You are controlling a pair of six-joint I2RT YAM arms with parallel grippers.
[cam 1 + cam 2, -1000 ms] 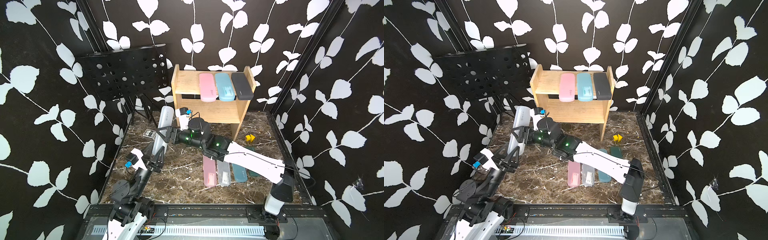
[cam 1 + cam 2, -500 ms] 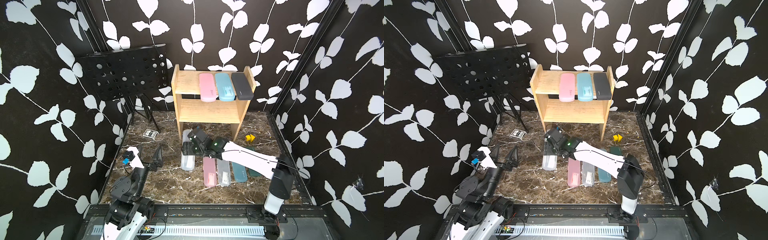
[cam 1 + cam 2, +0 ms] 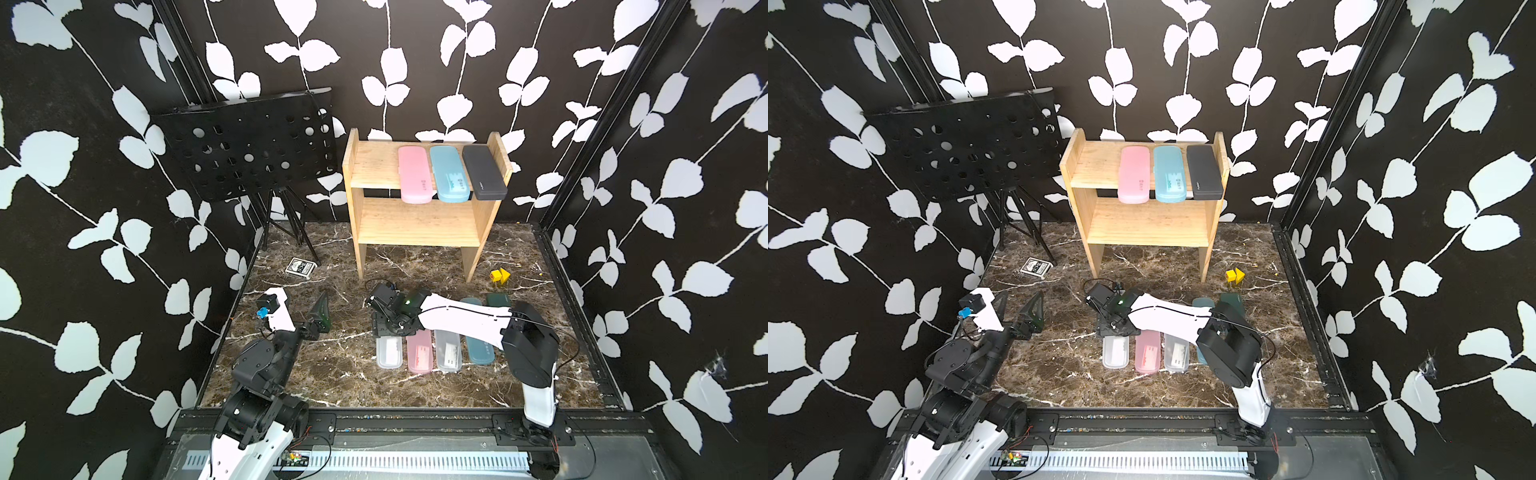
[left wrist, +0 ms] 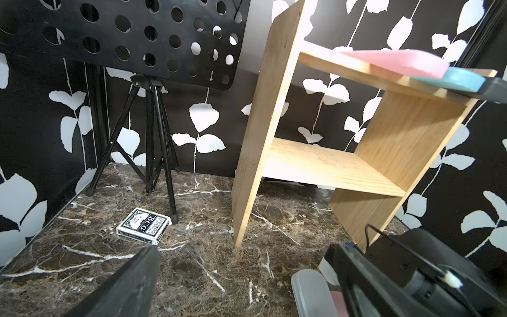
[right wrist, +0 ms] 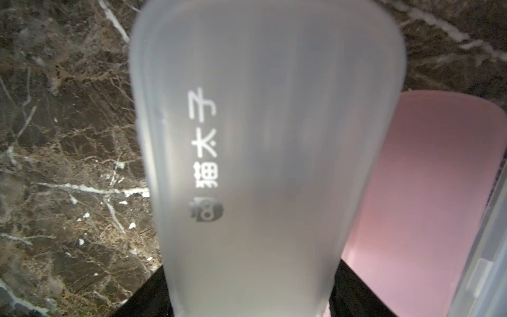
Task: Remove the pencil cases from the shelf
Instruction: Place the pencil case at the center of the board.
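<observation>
Up front, the left gripper [image 3: 1017, 309] is held wide open, nothing in it. The frosted case [image 3: 389, 352] is clamped by the right gripper [image 3: 388, 330] down by the floor [image 3: 332, 374], just beside a pink case [image 3: 419, 353]. Further back, three more cases [image 3: 449, 174] are seen on the top tier of the shelf [image 3: 374, 166].

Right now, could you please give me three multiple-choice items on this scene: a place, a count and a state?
1. Where does the card box lie? A. leaning on a wall; B. on the floor beside a leg of the music stand; C. atop that stand.
2. How many pencil cases rest on the top tier of the shelf? A. one; B. five; C. three.
3. How stand the fingers of the left gripper? A. open, empty; B. shut on a pink case; C. shut on the card box.
Key: B, the box lies by a tripod leg; C, three lie side by side there; A, the fingers stand wide apart, nothing between.
</observation>
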